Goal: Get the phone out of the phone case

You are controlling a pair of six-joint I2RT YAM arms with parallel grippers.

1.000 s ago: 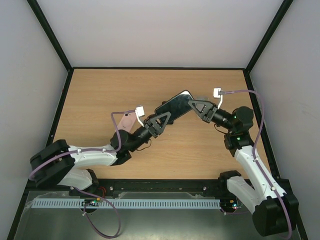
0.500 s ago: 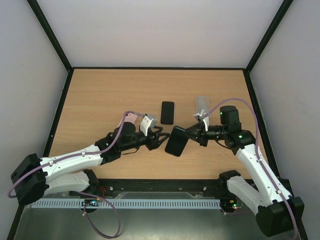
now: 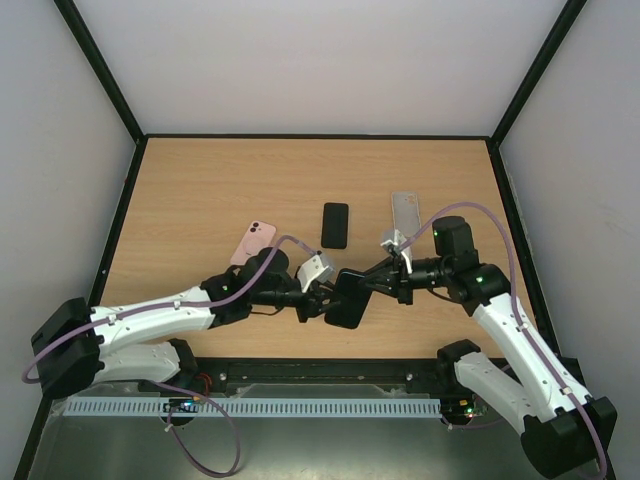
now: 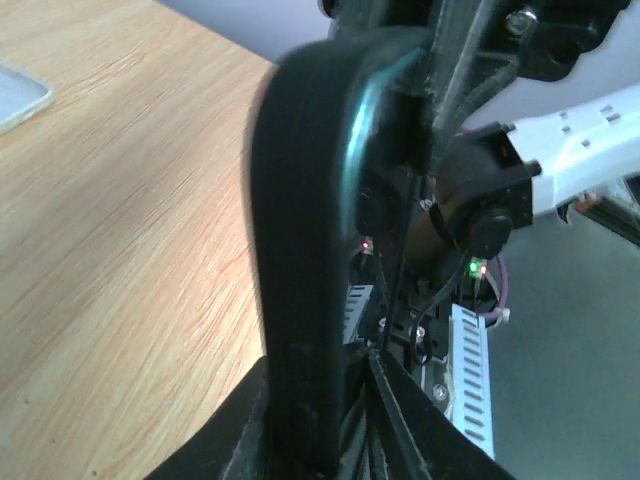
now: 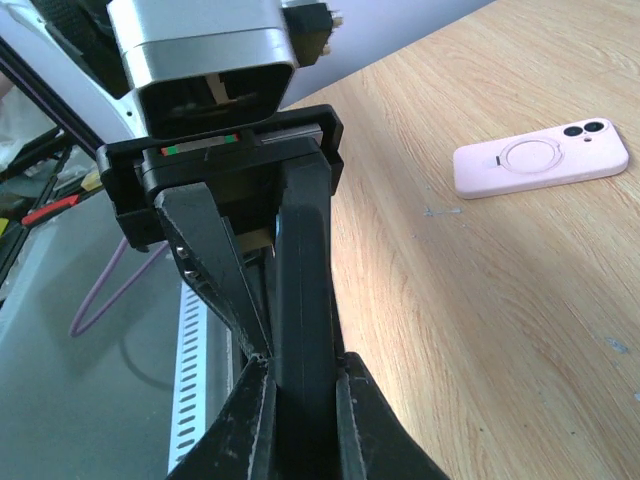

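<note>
A black phone case (image 3: 347, 305) hangs edge-on above the near part of the table, held from the right. My right gripper (image 3: 362, 283) comes from the right and is shut on its upper end. In the right wrist view the case (image 5: 300, 250) fills the gap of the right gripper (image 5: 300, 370). My left gripper (image 3: 335, 300) comes from the left; in its own view the left gripper (image 4: 320, 400) has the case (image 4: 300, 200) between its closing jaws. I cannot tell whether the phone sits inside.
A bare black phone (image 3: 335, 224) lies flat mid-table. A pink case (image 3: 254, 243) (image 5: 540, 158) lies to its left and a clear case (image 3: 405, 212) (image 4: 15, 95) to its right. A white perforated strip (image 3: 250, 408) runs below the table's near edge.
The black case has come down from mid-table toward the near edge. The left gripper has moved down onto its lower end and narrowed its jaws around it. The right grip is unchanged.
</note>
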